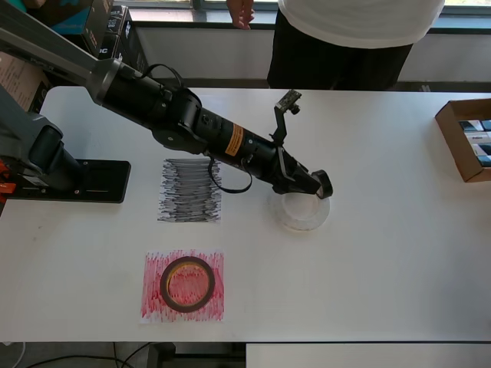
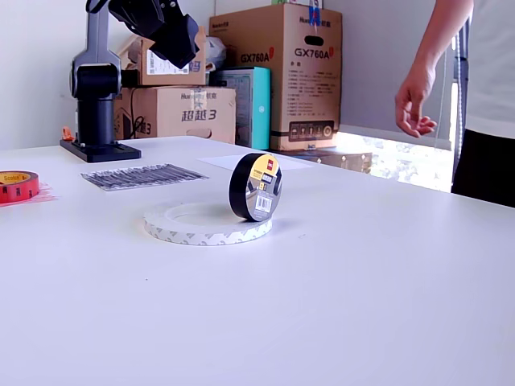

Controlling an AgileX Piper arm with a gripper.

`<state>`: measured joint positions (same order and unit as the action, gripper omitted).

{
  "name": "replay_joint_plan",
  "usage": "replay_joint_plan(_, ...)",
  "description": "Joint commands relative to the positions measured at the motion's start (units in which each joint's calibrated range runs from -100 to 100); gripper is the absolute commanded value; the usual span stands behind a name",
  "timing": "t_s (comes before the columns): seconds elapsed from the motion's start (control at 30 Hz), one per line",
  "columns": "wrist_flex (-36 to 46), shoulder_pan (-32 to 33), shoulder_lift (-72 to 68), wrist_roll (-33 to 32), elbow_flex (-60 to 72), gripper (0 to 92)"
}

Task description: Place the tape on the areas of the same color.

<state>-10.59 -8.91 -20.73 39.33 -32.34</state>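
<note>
A white table [image 1: 399, 268] is seen, carrying all the task's things. Across it, from the overhead view's left, the black arm [image 1: 184, 123] is stretched, and its gripper [image 1: 316, 184] is held high above the table. Whether the pincer is wide or narrow cannot be told: its tips are hidden in the overhead view and cut off in the exterior view.

The red sheet [image 1: 182, 285] is laid near the table's lower edge in the overhead view, and the red roll [image 1: 187, 284] is set flat upon it. The black sheet [image 1: 189, 190] is laid above it, bare. A white sheet [image 2: 241, 162] is made out faintly in the exterior view, behind the rolls.

The white ring [image 2: 208, 223] is laid flat on the bare table, to the overhead view's right of the black sheet. The black roll [image 2: 255, 187] is stood on edge, upright, resting on the ring's rim at the exterior view's right.
</note>
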Motion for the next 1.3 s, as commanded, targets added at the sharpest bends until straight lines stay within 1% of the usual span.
replay_joint_plan(0.0,-11.5,0.2,0.7,2.4,-5.7,59.1)
replay_joint_plan(0.13,-17.7,0.3,0.8,5.6,-8.4,59.1)
replay_joint_plan(0.37,-27.0,0.3,0.4,13.1,-9.7,59.1)
replay_joint_plan(0.5,-30.5,0.3,0.2,17.7,-9.8,59.1)
replay_joint_plan(0.77,-33.7,0.3,0.1,28.0,-9.8,59.1)
replay_joint_plan(1.07,-33.7,0.4,0.0,40.0,-11.0,59.1)
replay_joint_plan(1.27,-33.7,0.4,0.0,44.0,-12.8,59.1)
